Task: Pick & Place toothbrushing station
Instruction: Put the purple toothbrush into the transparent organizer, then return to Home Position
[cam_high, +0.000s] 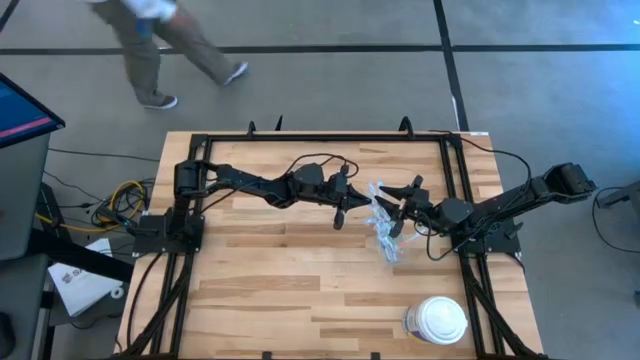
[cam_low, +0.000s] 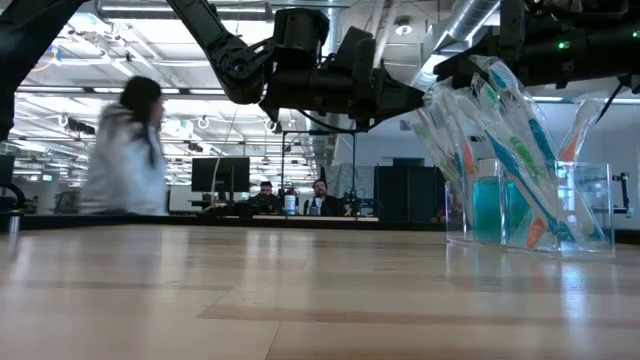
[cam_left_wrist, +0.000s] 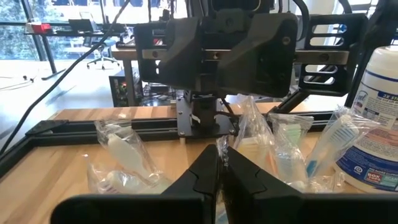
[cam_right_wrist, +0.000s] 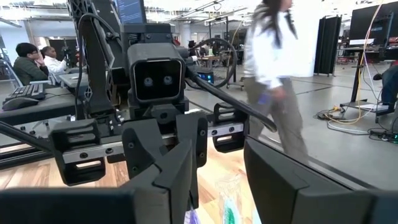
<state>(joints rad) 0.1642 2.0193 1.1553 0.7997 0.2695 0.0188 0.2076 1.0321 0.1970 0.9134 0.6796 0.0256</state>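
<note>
A small clear cup (cam_low: 530, 205) stands on the table right of centre, holding several wrapped toothbrushes (cam_low: 500, 130) and teal tubes. It also shows in the high view (cam_high: 386, 232). My left gripper (cam_high: 340, 214) reaches in from the table's left, shut on the top of a clear toothbrush wrapper (cam_low: 436, 98). My right gripper (cam_high: 397, 208) comes from the right and is open. Its fingers (cam_right_wrist: 180, 168) stand above and on either side of the wrapped brush tops (cam_right_wrist: 229, 205), and I cannot see them touch. My left gripper (cam_left_wrist: 221, 171) pinches the thin upper end of a clear wrapper (cam_left_wrist: 222, 148) between its two shut fingertips. The fingers come about level from the table's left. The wrapped brush leans in the cup below, its lower end still inside.
A large white round lidded container (cam_high: 440, 320) stands near the front right corner and also shows in the left wrist view (cam_left_wrist: 376, 118). Black frame rails (cam_high: 320, 138) run around the table. A person (cam_high: 150, 40) walks past beyond the far edge. Bare wood lies at the front left.
</note>
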